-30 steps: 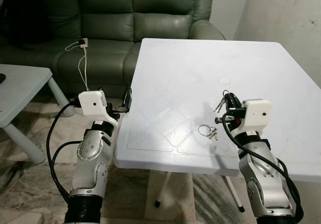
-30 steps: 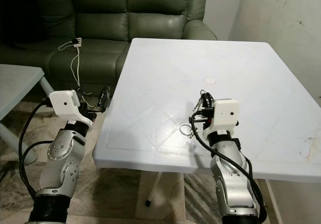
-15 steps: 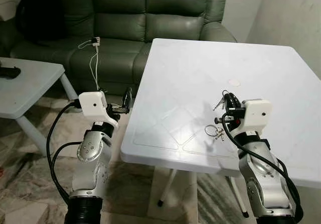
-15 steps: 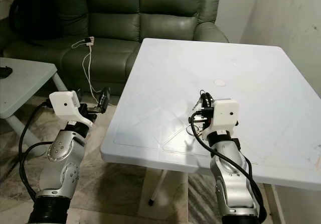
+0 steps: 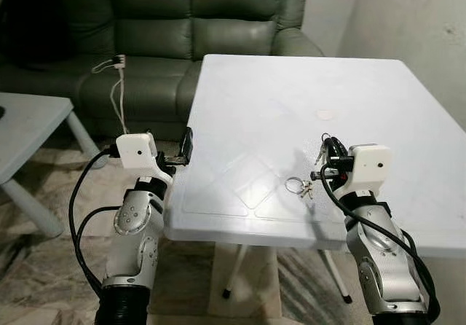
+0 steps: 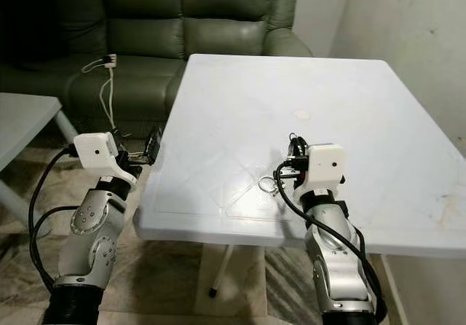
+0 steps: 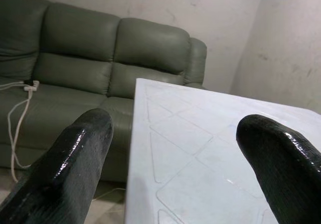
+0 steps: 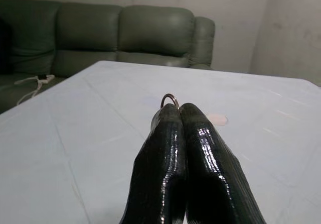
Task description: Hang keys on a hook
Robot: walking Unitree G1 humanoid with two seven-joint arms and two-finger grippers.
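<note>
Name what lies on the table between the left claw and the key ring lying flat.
Bare white table. In the left eye view, nothing sits between the left claw at the table's edge and the loose key ring.

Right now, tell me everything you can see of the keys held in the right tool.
The keys are a small bunch of silvery metal on a thin round ring. The right tool is shut on the ring, whose top arc pokes out above the closed fingertips in the right wrist view. The keys dangle beside the fingers, above the white table. A second ring of keys lies flat on the table nearby, apart from them.
</note>
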